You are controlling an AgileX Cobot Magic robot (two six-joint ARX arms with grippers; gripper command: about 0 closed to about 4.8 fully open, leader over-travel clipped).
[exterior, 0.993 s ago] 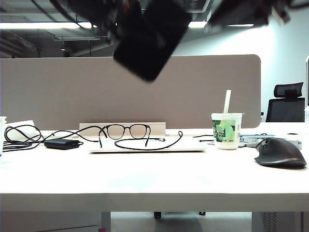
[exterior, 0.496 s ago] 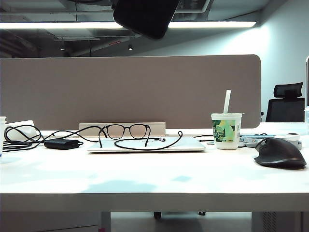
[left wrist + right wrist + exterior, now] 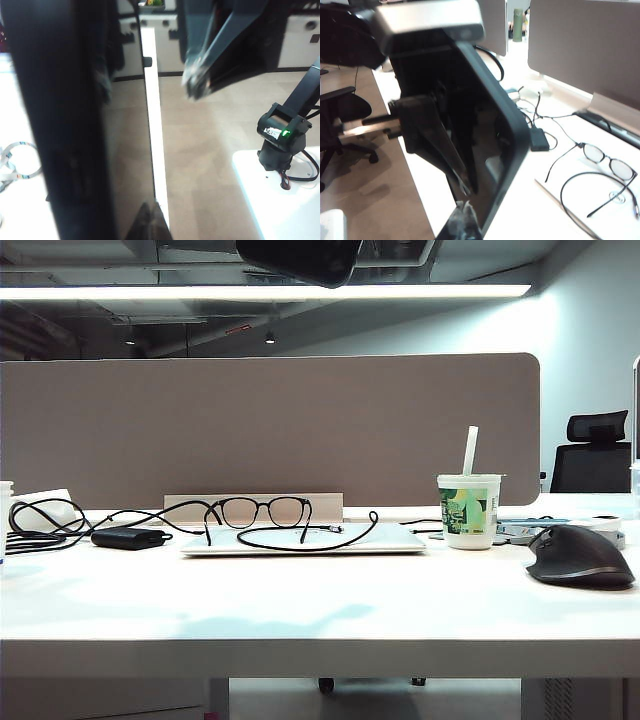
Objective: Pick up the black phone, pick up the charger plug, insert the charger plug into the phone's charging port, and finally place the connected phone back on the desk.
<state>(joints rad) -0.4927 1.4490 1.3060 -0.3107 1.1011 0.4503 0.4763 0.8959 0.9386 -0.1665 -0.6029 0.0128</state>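
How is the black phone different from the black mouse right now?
The phone is flat and thin; the mouse is domed. The phone is held up in the air, mostly out of the exterior view, while the mouse sits on the desk. Both are black.

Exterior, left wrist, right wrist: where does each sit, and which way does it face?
Exterior: low at the white desk's front edge, facing the grey partition; only the flat matte-black phone shows at top, no arm.
Left wrist: on the raised arm, looking past the phone to the floor; shows the right gripper, shut and blurred.
Right wrist: looks down across the desk at black-rimmed glasses; shows the left gripper shut on the phone.
Shared: the phone, all three.
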